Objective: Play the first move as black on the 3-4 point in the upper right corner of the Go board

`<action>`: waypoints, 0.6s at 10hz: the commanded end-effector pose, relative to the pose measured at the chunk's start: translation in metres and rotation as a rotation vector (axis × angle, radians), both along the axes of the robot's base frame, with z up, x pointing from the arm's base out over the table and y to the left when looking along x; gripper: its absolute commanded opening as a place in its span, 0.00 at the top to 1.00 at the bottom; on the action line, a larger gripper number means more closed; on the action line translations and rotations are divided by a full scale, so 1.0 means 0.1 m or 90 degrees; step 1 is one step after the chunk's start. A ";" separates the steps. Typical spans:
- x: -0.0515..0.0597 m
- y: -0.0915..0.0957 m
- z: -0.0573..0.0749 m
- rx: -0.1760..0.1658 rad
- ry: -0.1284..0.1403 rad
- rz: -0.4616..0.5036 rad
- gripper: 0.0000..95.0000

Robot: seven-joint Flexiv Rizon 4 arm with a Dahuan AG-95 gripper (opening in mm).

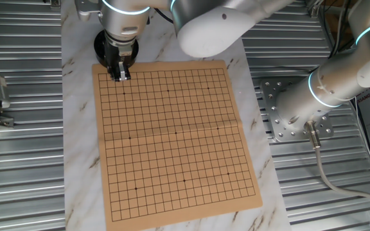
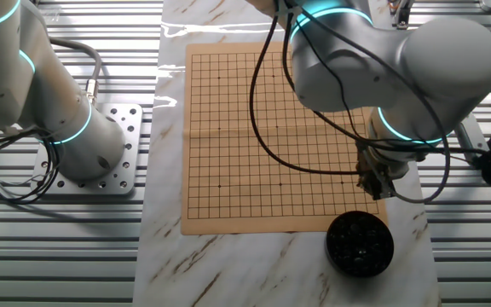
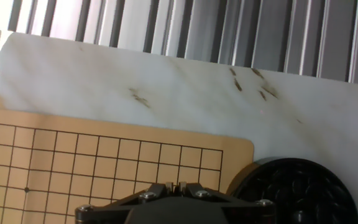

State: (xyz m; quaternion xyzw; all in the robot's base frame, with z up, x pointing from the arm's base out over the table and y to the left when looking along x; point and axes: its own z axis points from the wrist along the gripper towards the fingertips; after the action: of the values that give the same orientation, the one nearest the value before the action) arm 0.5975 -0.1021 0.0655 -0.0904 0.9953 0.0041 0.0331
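The silver arm points its tool straight down over the tan wooden Go board's upper-left corner; fingers pinched together, contents unclear.

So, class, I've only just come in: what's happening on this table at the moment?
A robot arm has its gripper low over one corner of an empty Go board, close to a black bowl of stones standing on the marble slab beside that corner. The fingers look closed together. Whether they pinch a black stone cannot be made out. No stone lies on the grid yet.
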 end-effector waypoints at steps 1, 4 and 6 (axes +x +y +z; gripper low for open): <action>0.01 0.00 0.00 -0.001 0.001 -0.001 1.00; 0.00 0.00 0.00 0.000 0.000 -0.005 1.00; -0.02 0.02 0.02 0.006 0.000 -0.030 1.00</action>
State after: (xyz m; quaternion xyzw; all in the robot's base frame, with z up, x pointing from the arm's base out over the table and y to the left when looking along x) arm 0.5953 -0.0999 0.0676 -0.0723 0.9968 0.0067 0.0338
